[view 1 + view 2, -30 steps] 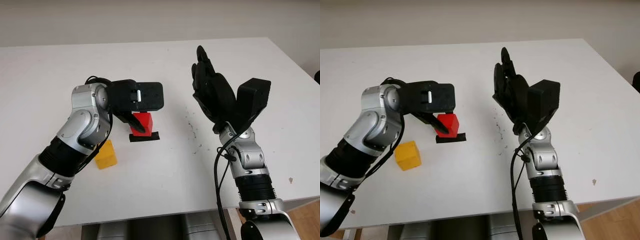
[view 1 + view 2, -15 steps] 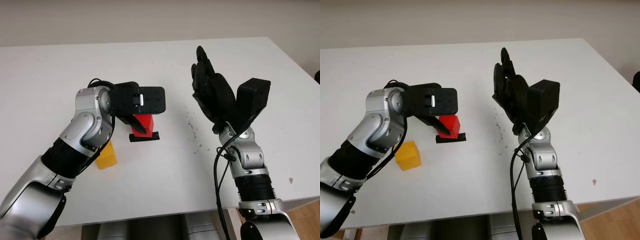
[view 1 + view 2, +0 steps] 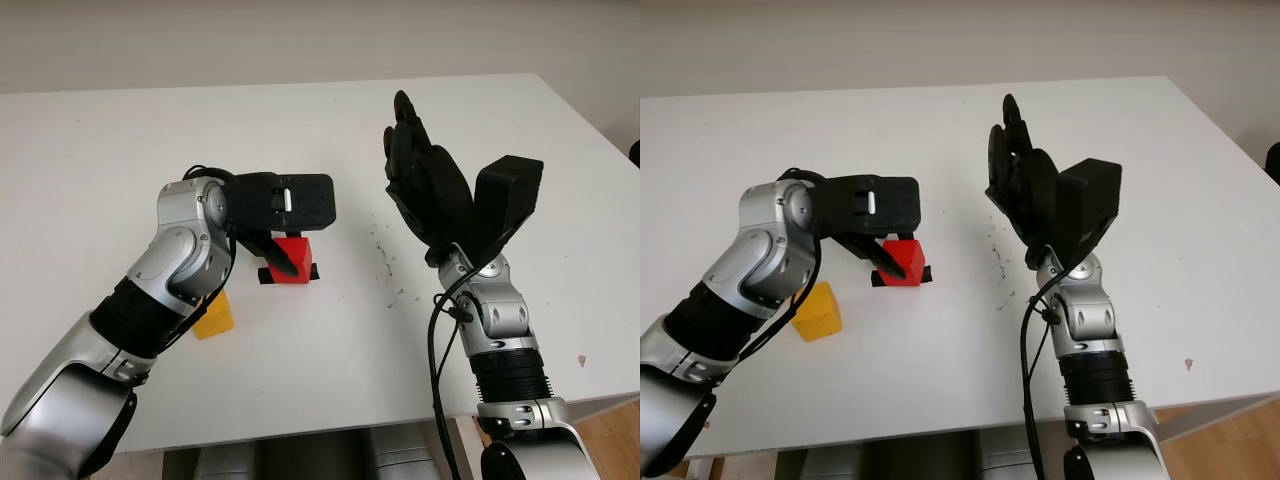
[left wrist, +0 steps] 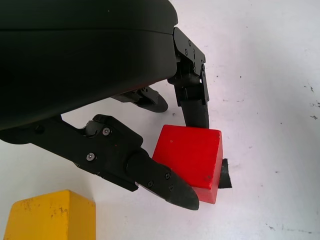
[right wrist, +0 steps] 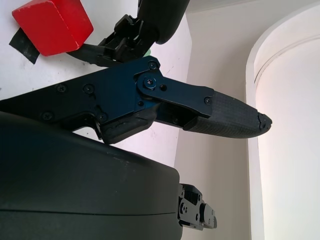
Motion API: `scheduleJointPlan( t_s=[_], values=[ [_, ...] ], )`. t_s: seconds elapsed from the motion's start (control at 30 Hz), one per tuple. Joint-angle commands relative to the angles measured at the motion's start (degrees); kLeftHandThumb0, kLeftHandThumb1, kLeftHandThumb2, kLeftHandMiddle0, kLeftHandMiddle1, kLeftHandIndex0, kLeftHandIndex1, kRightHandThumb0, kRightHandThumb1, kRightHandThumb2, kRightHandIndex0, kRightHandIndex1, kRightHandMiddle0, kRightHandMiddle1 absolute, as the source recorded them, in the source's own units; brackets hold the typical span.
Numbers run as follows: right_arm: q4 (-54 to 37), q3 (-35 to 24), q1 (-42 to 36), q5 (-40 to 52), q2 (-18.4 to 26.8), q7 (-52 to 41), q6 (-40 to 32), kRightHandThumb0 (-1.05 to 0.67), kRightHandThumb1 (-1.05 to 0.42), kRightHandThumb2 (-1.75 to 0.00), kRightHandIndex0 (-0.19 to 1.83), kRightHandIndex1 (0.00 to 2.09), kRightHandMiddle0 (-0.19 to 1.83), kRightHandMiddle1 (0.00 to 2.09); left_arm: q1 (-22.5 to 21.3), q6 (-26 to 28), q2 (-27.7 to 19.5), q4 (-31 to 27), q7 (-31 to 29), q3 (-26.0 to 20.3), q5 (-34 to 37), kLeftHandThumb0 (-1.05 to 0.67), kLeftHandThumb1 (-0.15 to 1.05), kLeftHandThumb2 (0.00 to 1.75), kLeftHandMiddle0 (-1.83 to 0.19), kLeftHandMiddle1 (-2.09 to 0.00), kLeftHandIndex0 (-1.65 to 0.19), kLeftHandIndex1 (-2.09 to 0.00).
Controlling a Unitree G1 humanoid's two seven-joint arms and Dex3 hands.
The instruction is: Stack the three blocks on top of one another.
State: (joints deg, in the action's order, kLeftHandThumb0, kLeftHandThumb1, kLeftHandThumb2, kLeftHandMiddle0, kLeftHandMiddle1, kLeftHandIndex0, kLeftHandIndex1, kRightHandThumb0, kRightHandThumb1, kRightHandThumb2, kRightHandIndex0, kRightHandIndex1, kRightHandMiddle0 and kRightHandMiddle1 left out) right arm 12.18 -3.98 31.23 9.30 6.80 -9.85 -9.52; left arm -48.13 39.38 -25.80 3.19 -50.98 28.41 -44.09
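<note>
White desk (image 3: 120,150), matte, scuffed with small dark specks right of centre; pale wall behind far edge, strip of wooden floor (image 3: 610,430) at bottom right corner. Left hand (image 3: 285,215) reached in over desk centre, fingers (image 4: 160,177) curled around red block (image 3: 292,258), gripping it. Red block sat on thin black flat piece (image 3: 312,272), possibly tape, which stuck out beside it on the desk; could not tell if block fully rested or was slightly lifted. Yellow block (image 3: 213,315) lay on desk near the front, just beside left forearm, well apart from red block; worn speckled top in left wrist view. Right hand (image 3: 420,180) raised above desk, right of centre, open, holding nothing, palm turned toward the red block. Black cable (image 3: 437,340) looped along right forearm.
</note>
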Motion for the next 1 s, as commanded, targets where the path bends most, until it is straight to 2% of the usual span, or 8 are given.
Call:
scheduleJointPlan(
  t_s=[0.0,0.73,0.83,0.93,0.97],
  values=[
    [-1.47,-0.01,0.07,-0.05,0.09,-0.08,-0.4,-0.84,-1.05,-0.73,-0.19,0.0,-0.19,0.0,0.27,-0.2,-0.42,-0.64,0.47,0.31,-0.55,-0.38,0.96,0.05,-0.42,-0.08,-0.4,-1.84],
    [-2.62,-0.1,-0.64,-0.09,-0.1,0.28,-1.06,-0.83,-1.05,-0.73,-0.19,0.0,-0.19,0.0,1.82,-1.17,-0.93,-0.81,1.61,0.33,-1.23,-0.36,0.94,0.05,-0.43,-0.08,-0.35,-1.79],
    [-2.59,-0.16,-0.64,0.08,-0.22,0.27,-1.07,-0.83,-1.05,-0.73,-0.19,0.0,-0.19,0.0,2.04,-1.27,-0.92,-0.74,2.0,0.41,-1.56,-0.39,0.94,0.05,-0.44,-0.09,-0.35,-1.68],
    [-2.68,-0.2,-0.62,0.25,-0.24,0.2,-1.22,-0.84,-1.05,-0.73,-0.19,0.0,-0.19,0.0,1.67,-1.67,-1.58,-0.61,0.78,1.41,-2.5,-0.48,0.95,0.06,-0.38,-0.06,-0.19,-1.52],
    [-2.73,-0.22,-0.62,0.29,-0.25,0.21,-1.25,-0.84,-1.05,-0.73,-0.19,0.0,-0.19,0.0,1.5,-2.3,-1.98,-0.55,0.15,1.82,-2.75,-0.54,0.95,0.05,-0.34,-0.05,-0.14,-1.31]
  ],
)
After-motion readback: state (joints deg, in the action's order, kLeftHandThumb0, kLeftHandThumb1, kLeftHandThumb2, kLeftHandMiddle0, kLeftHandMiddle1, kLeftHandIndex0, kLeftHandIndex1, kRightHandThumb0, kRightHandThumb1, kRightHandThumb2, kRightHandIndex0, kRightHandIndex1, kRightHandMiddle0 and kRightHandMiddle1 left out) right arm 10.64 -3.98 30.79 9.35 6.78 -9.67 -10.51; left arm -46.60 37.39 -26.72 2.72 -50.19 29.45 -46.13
